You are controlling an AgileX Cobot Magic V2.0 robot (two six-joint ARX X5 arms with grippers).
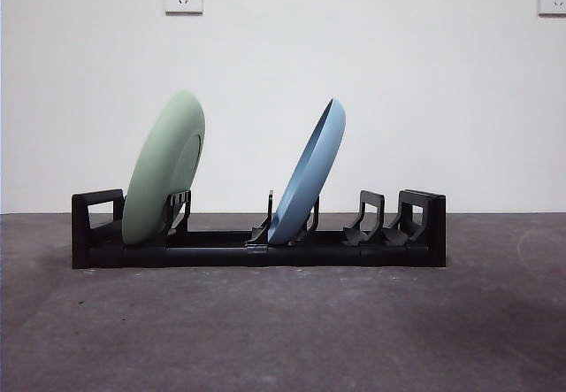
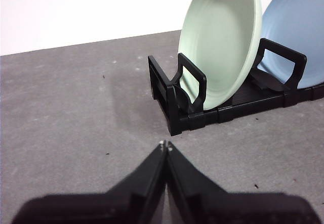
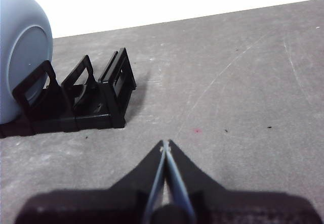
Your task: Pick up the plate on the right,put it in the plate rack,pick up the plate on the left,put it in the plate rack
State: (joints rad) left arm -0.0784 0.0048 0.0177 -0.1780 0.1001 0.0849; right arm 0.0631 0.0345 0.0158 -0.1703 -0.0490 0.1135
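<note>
Left gripper (image 2: 165, 144): fingers (image 2: 152, 171) pressed tip to tip, nothing between them; it hangs low over bare table (image 2: 76, 113), clear of the rack's near end, touching nothing. Right gripper (image 3: 165, 143): same story, fingers (image 3: 179, 171) closed together on nothing, over bare table off the rack's other end. Neither shows in the front view, so both arms look parked rather than working; judging by that, they sit back w/ fingers closed because there's nothing left to carry.

Plate rack (image 1: 212, 255): long low black piece, flat on the table, blocky ends, pairs of curved upright dividers along it.

Contents: two plates, both on edge, both leaning the same way, tops tipped toward the front view's right.
- Green plate (image 1: 165, 166): in the slot next to one blocky end, the end nearest the left gripper; lower rim down in the rack base, its face resting against the divider beside it (image 2: 192, 82); that divider is what keeps it from tipping flat.
- Blue plate (image 1: 311, 172): roughly mid-rack, lower rim wedged between a divider pair, leaning on the one behind it; well apart from the green plate, no contact between them.
- Remaining slots toward the right gripper's end (image 3: 83, 85): no plate in them, approx. two divider pairs plus the end block.

No plate lies loose on the table in any view; my read: both placements done, task about complete. Lean looks stable, rims seated low; can't tell how tightly the slots grip.
</note>
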